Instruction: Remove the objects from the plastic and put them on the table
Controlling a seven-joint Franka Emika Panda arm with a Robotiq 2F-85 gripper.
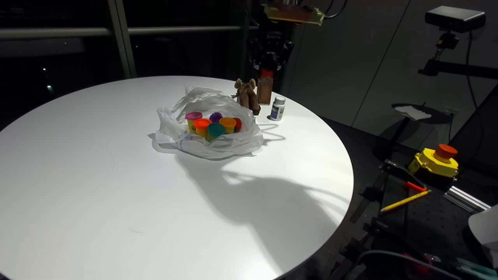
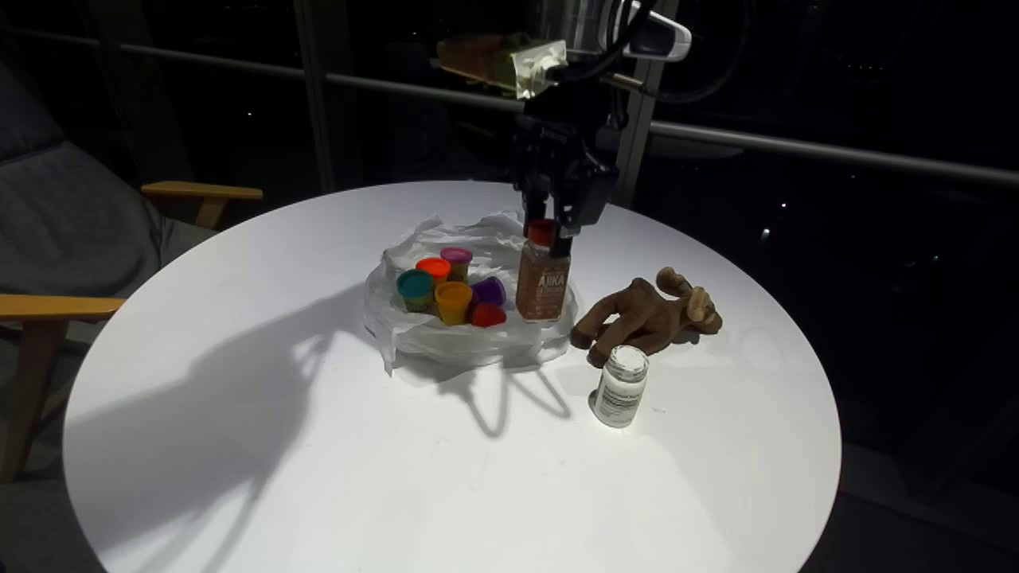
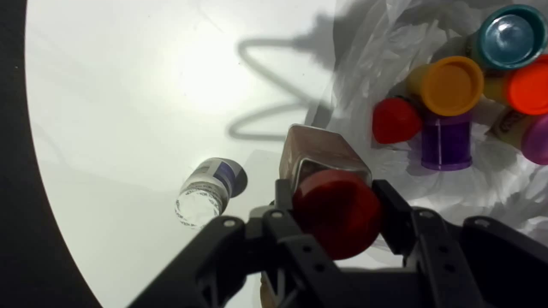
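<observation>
We see the black two-fingered gripper [image 2: 548, 235] clamped around the top of a clear, square-sided, red-capped jar [image 2: 543, 288] with brownish-red contents, which it holds upright aloft near the wrinkled, translucent white plastic bag [image 2: 462, 347]. Inside we count five small, bright plastic tubs [image 2: 454, 307] — teal, orange, red-orange, pink and purple — the purple one tipped, and a small, rounded red object. On the round white table [image 2: 509, 493], the brown plush animal [image 2: 654, 320] lies just beside the bag, and a small white plastic bottle [image 2: 619, 395] stands near it.
</observation>
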